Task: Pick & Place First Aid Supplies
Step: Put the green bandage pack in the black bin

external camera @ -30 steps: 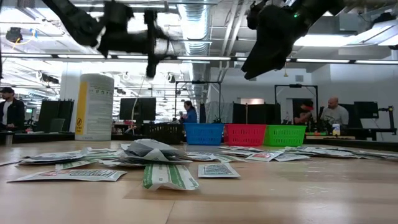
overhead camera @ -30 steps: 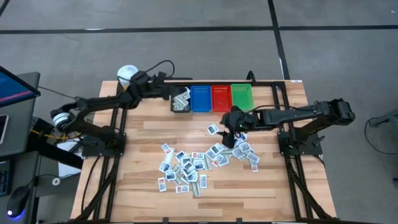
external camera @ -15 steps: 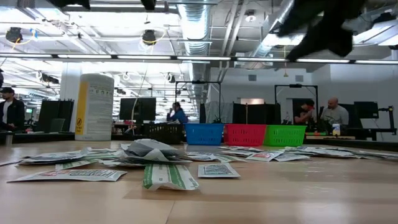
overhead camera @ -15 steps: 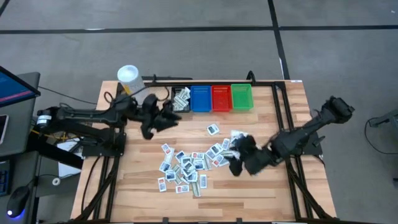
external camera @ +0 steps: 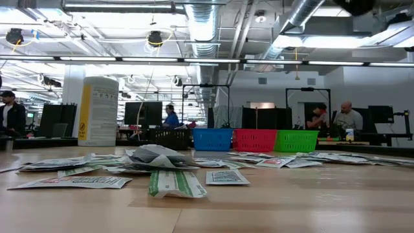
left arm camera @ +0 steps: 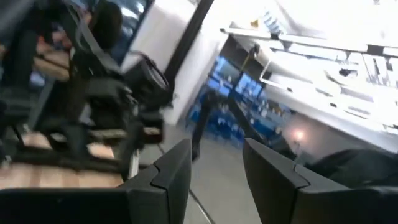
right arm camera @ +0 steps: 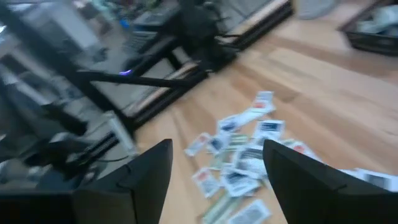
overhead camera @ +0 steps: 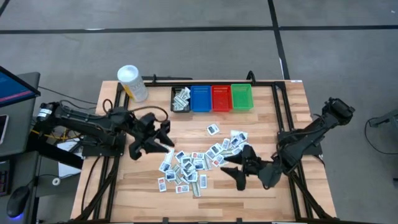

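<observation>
We see the heap of small flat white-and-blue first aid packets point(overhead camera: 196, 163) spread across the middle of the wooden worktop point(overhead camera: 143, 199), lying between both arms. The left claw point(overhead camera: 163, 138) hangs just beside the heap's left edge, fingers parted and holding nothing; the right claw point(overhead camera: 238, 169) sits near its right edge, spread wide and empty. Either arm is about equally near. The black bin point(overhead camera: 180, 99), already holding packets, and the blue, red and green plastic bins point(overhead camera: 221, 98) line the far edge, with nothing standing in the way.
</observation>
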